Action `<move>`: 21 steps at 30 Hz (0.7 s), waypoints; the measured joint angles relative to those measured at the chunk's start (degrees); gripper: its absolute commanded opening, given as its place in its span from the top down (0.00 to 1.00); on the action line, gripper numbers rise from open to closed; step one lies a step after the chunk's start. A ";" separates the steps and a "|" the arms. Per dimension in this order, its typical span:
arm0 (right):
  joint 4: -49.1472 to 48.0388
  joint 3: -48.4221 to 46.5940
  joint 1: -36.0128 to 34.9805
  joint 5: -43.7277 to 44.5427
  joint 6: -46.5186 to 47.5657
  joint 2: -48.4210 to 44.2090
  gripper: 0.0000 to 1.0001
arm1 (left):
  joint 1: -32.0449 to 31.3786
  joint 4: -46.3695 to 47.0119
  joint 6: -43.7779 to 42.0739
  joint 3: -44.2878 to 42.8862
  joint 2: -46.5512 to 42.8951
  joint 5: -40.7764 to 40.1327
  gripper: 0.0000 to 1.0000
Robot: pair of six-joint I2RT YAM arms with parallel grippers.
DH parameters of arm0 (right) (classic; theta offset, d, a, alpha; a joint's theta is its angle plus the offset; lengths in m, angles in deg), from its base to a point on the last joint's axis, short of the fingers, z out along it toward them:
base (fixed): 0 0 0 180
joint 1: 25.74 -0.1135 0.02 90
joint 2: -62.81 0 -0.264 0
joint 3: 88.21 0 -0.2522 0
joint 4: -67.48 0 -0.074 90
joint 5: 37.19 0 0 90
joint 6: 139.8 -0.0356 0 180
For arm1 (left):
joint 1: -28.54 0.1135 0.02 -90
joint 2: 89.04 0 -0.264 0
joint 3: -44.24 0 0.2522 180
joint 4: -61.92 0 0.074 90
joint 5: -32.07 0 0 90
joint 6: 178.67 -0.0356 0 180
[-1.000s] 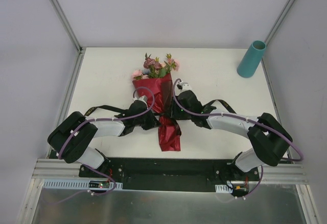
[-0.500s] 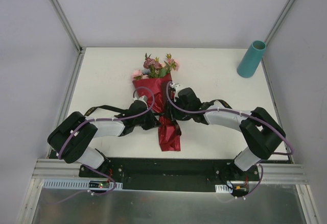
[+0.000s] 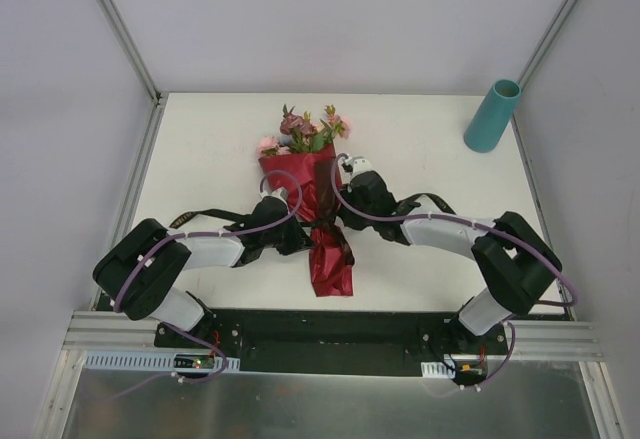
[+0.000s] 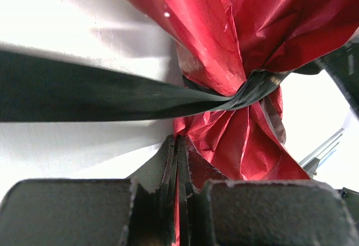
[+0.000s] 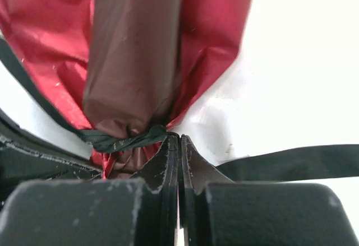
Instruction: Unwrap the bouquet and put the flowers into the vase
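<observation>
Bouquet [image 3: 305, 194] lies flat in the middle of the white table [image 3: 200, 149], wrapped and tied, its heads pointing away from the arm bases and its twisted tail of paper toward them. Pink, mauve and pale blue flowers [image 3: 305, 131] with green leaves stick out of the far, open end of the dark red paper wrap [image 4: 224, 27]. A black ribbon [image 5: 120, 139] cinches the wrap at its narrow waist, and its two loose ends trail out flat over the table, one to each side, under the arms. Both arms reach in to that waist from opposite sides. The left gripper [image 4: 177, 142] has its jaws pressed together just below the ribbon, tips against the crumpled paper; a thin red sliver shows in the seam between them, but whether paper is really caught there cannot be told. The right gripper [image 5: 179, 139] is likewise pressed together, its tips touching the ribbon where it crosses the waist, with one ribbon end running off to the right from behind a finger; whether the ribbon is pinched cannot be told either. The teal vase [image 3: 491, 117] stands upright, mouth open, at the far right corner of the table, well apart from the bouquet and both arms
</observation>
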 measured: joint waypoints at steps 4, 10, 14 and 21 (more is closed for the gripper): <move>-0.81 0.92 0.11 6.23 -1.90 -1.66 1.00 | 0.00 -0.04 0.02 0.00 0.00 -0.04 1.00; -0.63 3.17 0.11 14.95 -6.45 -3.61 1.00 | 0.00 -0.04 0.04 0.00 0.00 -0.09 1.00; -0.11 3.23 0.59 19.30 -9.40 -4.50 0.92 | 0.00 -0.04 0.04 0.00 0.00 -0.09 1.00; 3.37 2.86 1.90 13.77 -15.69 -5.77 0.59 | 0.00 -0.35 0.04 0.00 0.00 -0.09 1.00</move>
